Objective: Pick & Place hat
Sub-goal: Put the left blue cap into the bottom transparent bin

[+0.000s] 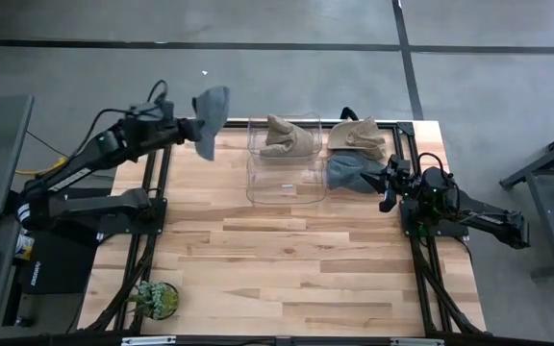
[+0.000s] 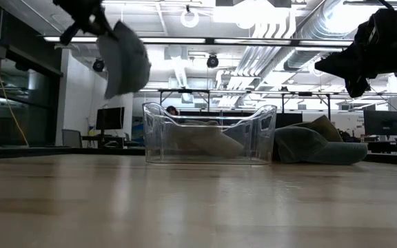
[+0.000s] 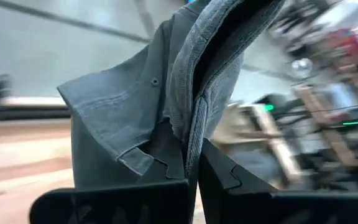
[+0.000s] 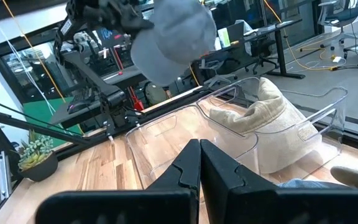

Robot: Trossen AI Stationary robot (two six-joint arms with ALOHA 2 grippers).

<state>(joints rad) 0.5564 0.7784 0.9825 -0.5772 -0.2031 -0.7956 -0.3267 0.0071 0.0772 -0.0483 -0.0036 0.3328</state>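
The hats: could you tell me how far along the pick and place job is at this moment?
Done: one tan hat already lies in the clear bin. In hand: the left gripper is shut on a grey hat, held in the air beside the bin. Left: a second tan hat and another grey hat lie outside the bin, near the shut, empty right gripper.

Grey hat (image 1: 210,117); beige hat (image 1: 288,136); clear bin (image 1: 287,178).

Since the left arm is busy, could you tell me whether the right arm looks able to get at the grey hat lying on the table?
Probably yes: the right gripper hovers just beside the grey hat, which lies outside the clear bin, nothing between.
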